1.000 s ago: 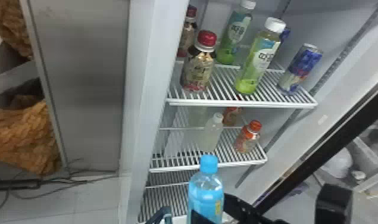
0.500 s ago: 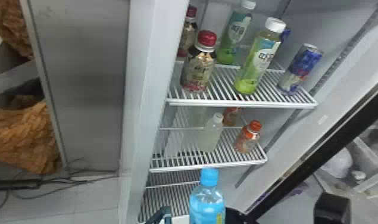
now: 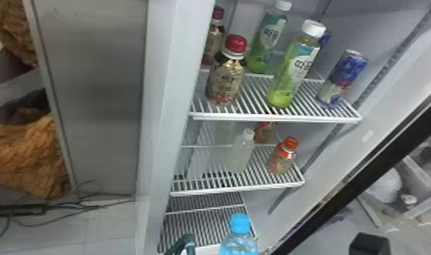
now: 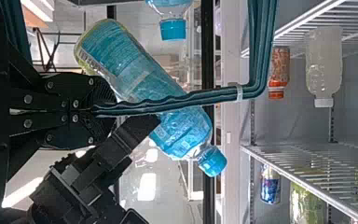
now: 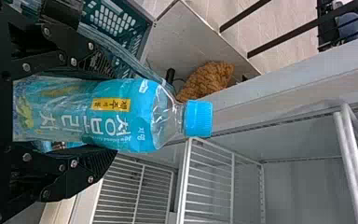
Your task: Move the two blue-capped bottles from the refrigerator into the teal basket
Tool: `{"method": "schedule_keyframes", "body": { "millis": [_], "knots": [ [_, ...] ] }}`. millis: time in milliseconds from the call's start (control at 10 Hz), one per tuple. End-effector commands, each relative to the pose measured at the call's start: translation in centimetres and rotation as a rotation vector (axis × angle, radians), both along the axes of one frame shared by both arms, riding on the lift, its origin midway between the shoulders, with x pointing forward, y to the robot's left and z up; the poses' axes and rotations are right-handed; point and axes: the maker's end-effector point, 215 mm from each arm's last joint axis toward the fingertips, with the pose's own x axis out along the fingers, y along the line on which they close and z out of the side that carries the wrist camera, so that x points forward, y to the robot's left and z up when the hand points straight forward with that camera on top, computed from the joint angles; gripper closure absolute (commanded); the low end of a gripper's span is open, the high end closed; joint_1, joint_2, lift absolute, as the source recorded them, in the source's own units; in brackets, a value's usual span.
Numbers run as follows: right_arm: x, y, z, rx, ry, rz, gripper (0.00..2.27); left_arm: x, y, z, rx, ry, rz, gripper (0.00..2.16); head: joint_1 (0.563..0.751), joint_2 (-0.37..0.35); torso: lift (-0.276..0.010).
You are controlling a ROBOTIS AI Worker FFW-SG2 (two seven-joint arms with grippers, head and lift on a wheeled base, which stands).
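My right hand [image 5: 114, 114] is clamped on a blue-capped bottle [image 5: 135, 116]; my left [image 4: 108, 109] pinches the teal handle [image 4: 205, 97]. Lowering too near it could snag the bottle and tip the basket [image 5: 144, 13].

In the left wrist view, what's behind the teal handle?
A slanted blue-capped bottle, its label showing on both sides of the handle, and part of the refrigerator. The strips directly behind are covered.

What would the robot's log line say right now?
right gripper: holding blue-capped bottle | left gripper: shut on handle of teal basket | refrigerator: other drinks standing on shelves
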Motion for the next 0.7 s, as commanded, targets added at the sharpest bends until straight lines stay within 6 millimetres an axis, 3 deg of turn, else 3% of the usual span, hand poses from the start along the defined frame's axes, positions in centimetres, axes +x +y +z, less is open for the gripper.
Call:
{"method": "schedule_keyframes", "body": {
  "millis": [0, 300, 600],
  "knots": [
    [-0.1, -0.1, -0.6, 0.009, 0.012, -0.007, 0.64, 0.0, 0.0, 0.0, -0.001, 0.0, 0.001, 1.16, 0.695, -0.35, -0.16],
    [0.1, -0.5, -1.6, 0.024, 0.02, -0.021, 0.64, 0.0, -0.1, 0.1, -0.005, 0.0, 0.002, 1.16, 0.695, -0.35, -0.16],
    [0.5, -0.4, -2.3, 0.05, 0.014, -0.007, 0.5, 0.0, 0.0, 0.1, -0.004, 0.003, 0.004, 1.16, 0.695, -0.35, -0.16]
  ]
}}
